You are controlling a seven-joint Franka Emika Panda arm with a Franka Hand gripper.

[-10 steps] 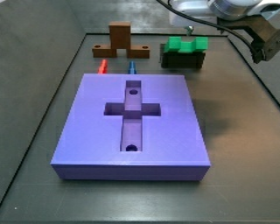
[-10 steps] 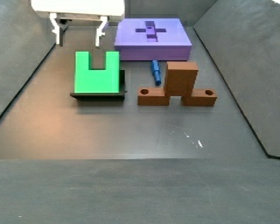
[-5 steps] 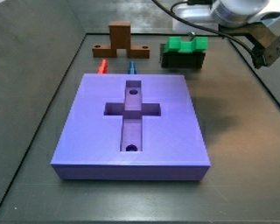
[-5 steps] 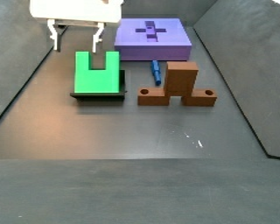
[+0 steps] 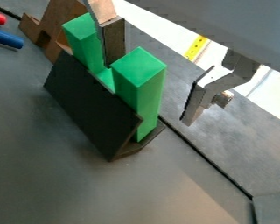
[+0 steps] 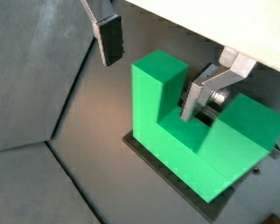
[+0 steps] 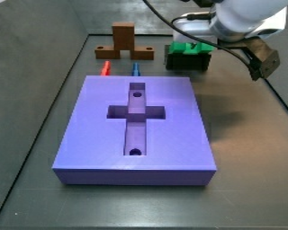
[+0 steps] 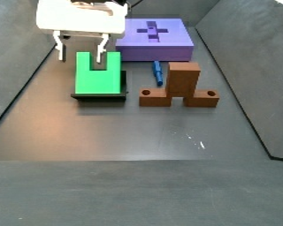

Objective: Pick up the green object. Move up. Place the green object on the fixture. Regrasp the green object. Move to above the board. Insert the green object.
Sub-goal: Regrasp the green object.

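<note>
Here the bright green object (image 6: 195, 131), a chunky U-shaped block with two prongs, leans on the dark fixture (image 5: 95, 114); the gripper (image 8: 82, 49) straddles one prong, wide open, gripping nothing.

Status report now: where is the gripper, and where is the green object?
Gripper open, low over the green object, one finger in its notch. Green object sits on the fixture, not gripped. Board recess clear.
</note>
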